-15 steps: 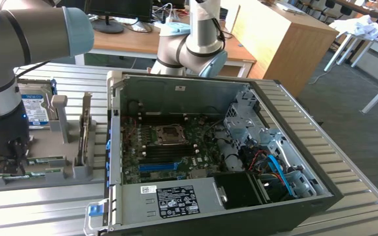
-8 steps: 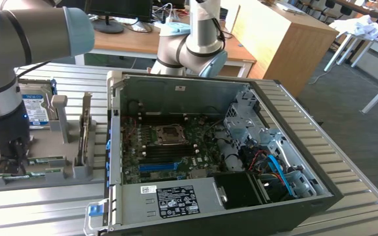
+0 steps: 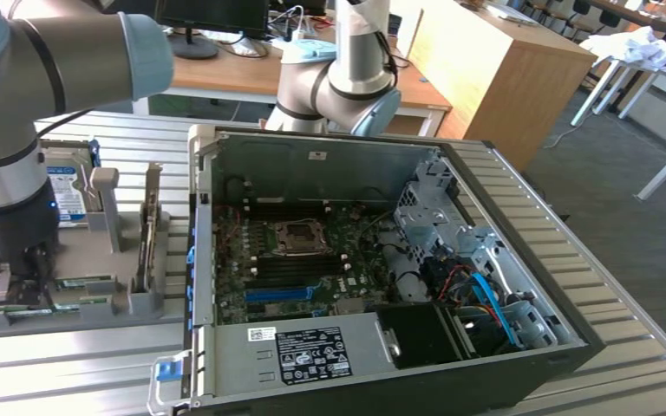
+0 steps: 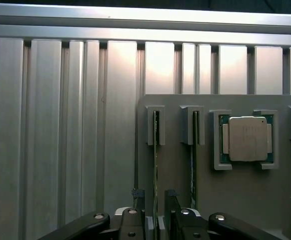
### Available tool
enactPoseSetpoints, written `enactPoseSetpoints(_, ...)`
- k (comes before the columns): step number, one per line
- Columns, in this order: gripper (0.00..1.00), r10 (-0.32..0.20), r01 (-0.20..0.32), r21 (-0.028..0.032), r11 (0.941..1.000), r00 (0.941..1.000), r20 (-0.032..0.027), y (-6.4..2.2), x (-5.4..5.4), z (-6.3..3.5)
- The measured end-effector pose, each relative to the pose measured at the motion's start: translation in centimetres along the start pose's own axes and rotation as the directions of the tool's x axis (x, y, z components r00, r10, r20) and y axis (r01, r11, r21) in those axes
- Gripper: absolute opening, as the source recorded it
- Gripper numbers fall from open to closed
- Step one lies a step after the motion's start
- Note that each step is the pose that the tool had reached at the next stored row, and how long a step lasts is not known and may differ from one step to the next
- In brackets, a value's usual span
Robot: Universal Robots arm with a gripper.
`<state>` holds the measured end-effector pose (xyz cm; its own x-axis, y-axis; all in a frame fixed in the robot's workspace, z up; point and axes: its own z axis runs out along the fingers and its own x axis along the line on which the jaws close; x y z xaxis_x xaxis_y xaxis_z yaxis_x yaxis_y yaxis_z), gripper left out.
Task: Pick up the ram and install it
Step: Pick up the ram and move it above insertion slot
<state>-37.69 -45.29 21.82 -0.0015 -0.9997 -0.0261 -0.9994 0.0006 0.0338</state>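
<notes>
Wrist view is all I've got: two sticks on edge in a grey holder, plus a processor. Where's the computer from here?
Observer: The case sits close beside the holder, on the exterior view's right.
Operator: Is it open?
Observer: Yes, the side is off and the motherboard faces up.
Operator: Anything else on the holder?
Observer: A blue-labelled hard drive stands at its far end, beyond the claw.

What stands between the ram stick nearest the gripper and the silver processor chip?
In the wrist view, a second edge-on stick separates the ram from the processor chip.
</notes>
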Motion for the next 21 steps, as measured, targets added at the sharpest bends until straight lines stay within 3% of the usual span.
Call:
enactPoseSetpoints(9,0.3,-0.004,0.004,0.0,1.0,1.0,0.0003,-0.86,0.03,-0.02)
enactPoseSetpoints(21,0.3,-0.004,0.004,0.0005,1.0,1.0,0.0003,-0.9,0.05,0.76)
